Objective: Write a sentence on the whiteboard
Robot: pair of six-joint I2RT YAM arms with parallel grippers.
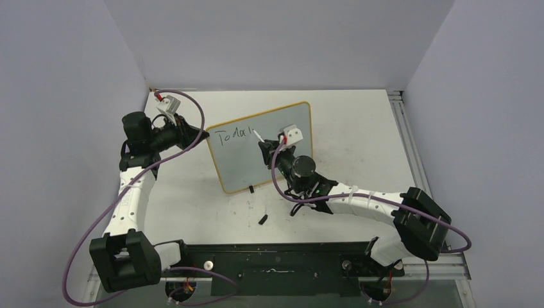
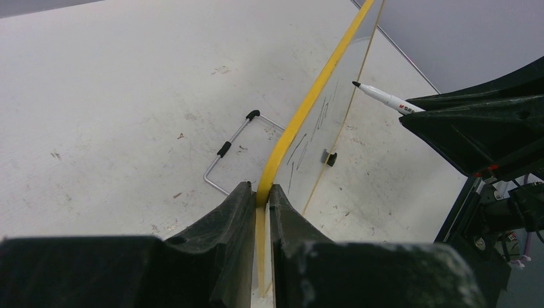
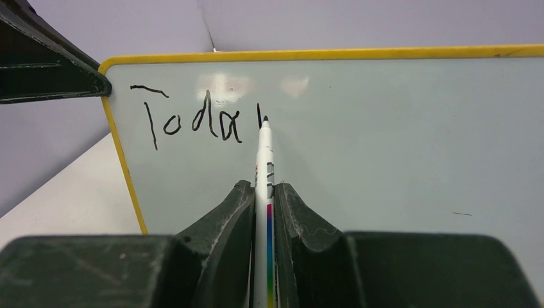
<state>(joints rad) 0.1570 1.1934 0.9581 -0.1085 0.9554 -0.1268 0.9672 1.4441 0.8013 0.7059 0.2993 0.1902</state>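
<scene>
The whiteboard (image 1: 263, 151), pale face in a yellow frame, stands tilted mid-table. My left gripper (image 1: 204, 135) is shut on its left edge; in the left wrist view the frame (image 2: 301, 112) runs up from between the jaws (image 2: 262, 192). My right gripper (image 3: 263, 187) is shut on a white marker pen (image 3: 263, 160), its black tip touching the board (image 3: 398, 147). The sentence (image 3: 192, 122) reads "Toda" plus one short stroke; it also shows in the top view (image 1: 234, 135). The pen shows in the left wrist view (image 2: 385, 97) too.
A small black cap (image 1: 263, 219) lies on the table in front of the board. The board's wire stand (image 2: 234, 151) lies on the table behind it. Purple-grey walls close in on three sides.
</scene>
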